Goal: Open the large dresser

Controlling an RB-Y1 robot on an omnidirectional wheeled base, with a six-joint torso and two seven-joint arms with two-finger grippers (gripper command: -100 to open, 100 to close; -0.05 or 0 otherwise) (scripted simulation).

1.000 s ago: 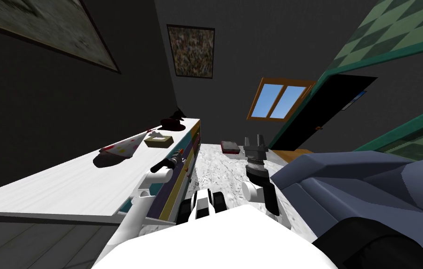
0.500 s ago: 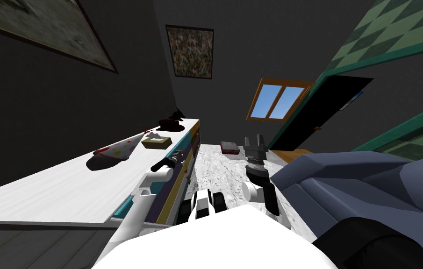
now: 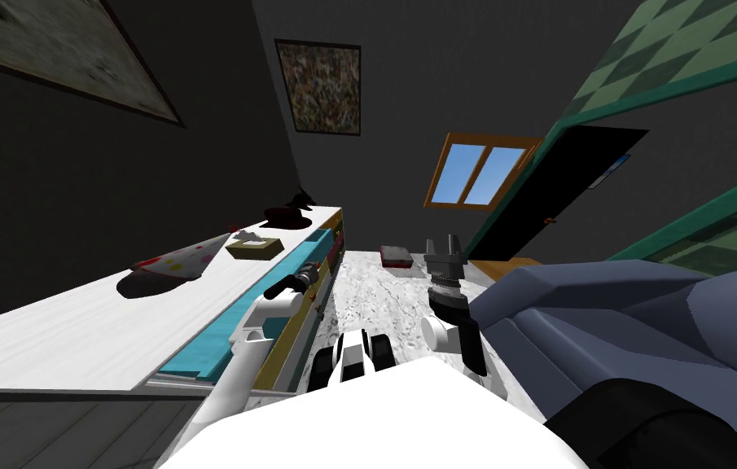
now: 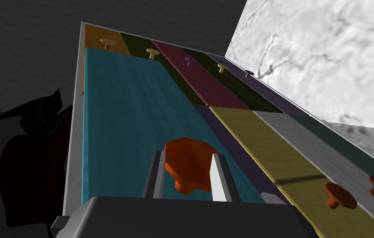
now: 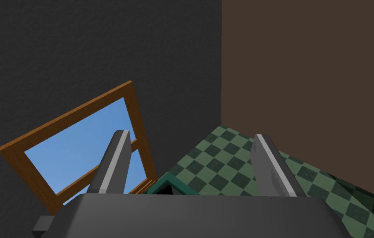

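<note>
Left gripper (image 4: 187, 156) pinches the orange knob (image 4: 190, 175) on the teal top drawer (image 4: 128, 120), standing partly out from the front edge of the dresser (image 3: 73, 326) on my left; the pull runs sideways to the right; right gripper (image 5: 190, 142) hangs wide open

Large dresser (image 3: 65, 326): long, white-topped, set along the dark wall on my left. Front is a patchwork of drawers in teal, yellow, maroon, olive, purple and grey, each with a mushroom knob. Top teal drawer (image 4: 128, 124) stands partly out; its orange knob (image 4: 190, 159) is octagonal.
</note>
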